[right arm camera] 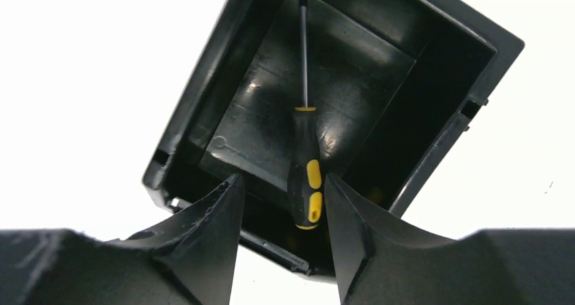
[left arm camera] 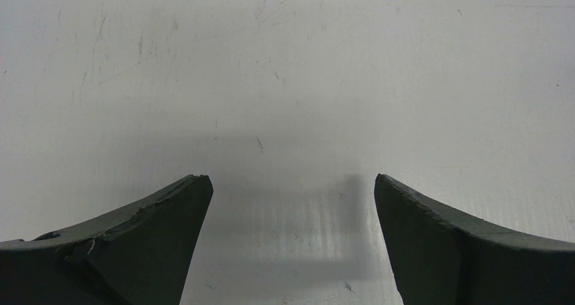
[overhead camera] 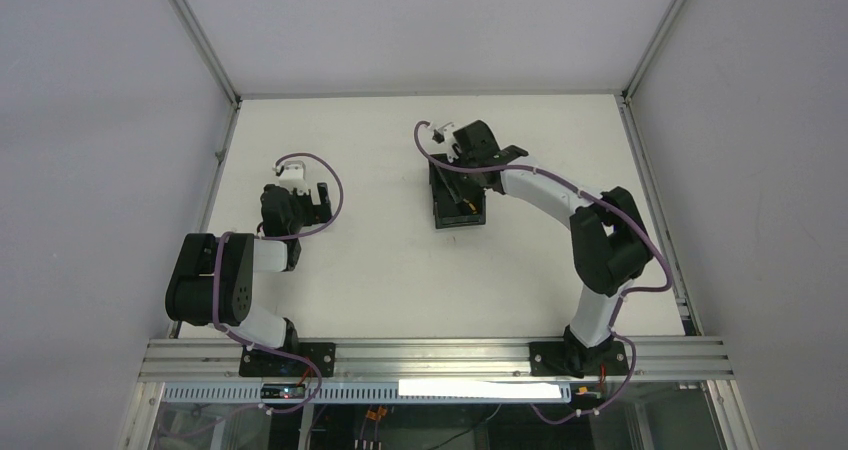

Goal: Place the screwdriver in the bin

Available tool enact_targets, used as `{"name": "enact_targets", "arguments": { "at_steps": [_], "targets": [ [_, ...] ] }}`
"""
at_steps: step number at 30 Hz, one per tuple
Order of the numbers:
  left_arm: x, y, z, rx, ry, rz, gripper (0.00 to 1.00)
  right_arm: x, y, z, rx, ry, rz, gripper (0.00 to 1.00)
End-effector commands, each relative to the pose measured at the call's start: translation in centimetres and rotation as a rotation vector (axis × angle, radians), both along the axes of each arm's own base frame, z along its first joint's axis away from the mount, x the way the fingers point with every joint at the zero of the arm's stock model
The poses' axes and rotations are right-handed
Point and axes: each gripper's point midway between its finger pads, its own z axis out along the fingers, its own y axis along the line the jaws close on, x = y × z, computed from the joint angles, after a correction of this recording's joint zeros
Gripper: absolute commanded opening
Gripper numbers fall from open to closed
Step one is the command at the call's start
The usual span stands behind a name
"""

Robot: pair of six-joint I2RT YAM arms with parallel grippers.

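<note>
Bright, even and diffuse from overhead, with no hard shadows in the top view. Blown out to flat white on the worktop [right arm camera: 81, 81] around the bin [right arm camera: 474, 61] beyond the right gripper [right arm camera: 281, 183]. Glossy glints on the bin floor just ahead of it. Faint grey shadow just ahead of the left gripper [left arm camera: 291, 179]. Crisp enough there to show fine scratches. Slightly soft low down, nearest each lens.

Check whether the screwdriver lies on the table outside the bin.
No, the screwdriver lies inside the bin, its shaft stretched across the bin's floor.
</note>
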Motion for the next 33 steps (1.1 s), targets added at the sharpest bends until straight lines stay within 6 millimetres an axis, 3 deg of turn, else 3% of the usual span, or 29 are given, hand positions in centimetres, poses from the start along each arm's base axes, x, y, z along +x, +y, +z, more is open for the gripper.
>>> {"name": "enact_targets", "arguments": {
  "at_steps": [1,5,7,8,9,18,21,24,27,33],
  "targets": [
    [0.3,-0.1,1.4,-0.003,-0.048,-0.003,0.99,1.7,0.9,8.9,0.136,-0.193,-0.091,0.53],
    [0.3,-0.1,1.4,-0.003,-0.047,-0.003,0.99,1.8,-2.1,12.2,0.135,-0.269,-0.239,0.75],
    [0.4,-0.1,1.4,-0.003,-0.048,-0.004,0.99,1.7,-3.9,13.1,0.143,-0.284,-0.308,0.86],
    [0.3,-0.1,1.4,-0.003,-0.047,-0.003,0.99,1.7,-5.0,13.3,0.153,-0.280,-0.349,0.96],
    [0.3,-0.1,1.4,-0.004,-0.047,-0.003,0.99,1.7,-6.4,13.4,0.158,-0.277,-0.393,0.99],
    [0.4,-0.1,1.4,-0.003,-0.047,-0.003,0.99,0.9,-21.8,9.8,0.168,-0.137,-0.857,0.99],
    [0.4,-0.1,1.4,-0.003,-0.048,-0.003,0.99,0.3,-25.6,8.7,0.115,-0.128,-0.972,0.99],
    [0.3,-0.1,1.4,-0.003,-0.047,-0.003,0.99,-0.3,-27.9,7.7,0.088,-0.111,-1.042,0.99],
    [0.4,-0.1,1.4,-0.003,-0.047,-0.004,0.99,-0.5,-29.0,7.0,0.072,-0.102,-1.071,0.99],
    [0.3,-0.1,1.4,-0.003,-0.047,-0.003,0.99,-0.3,-29.0,7.2,0.094,-0.110,-1.067,0.99]
  ]
}}
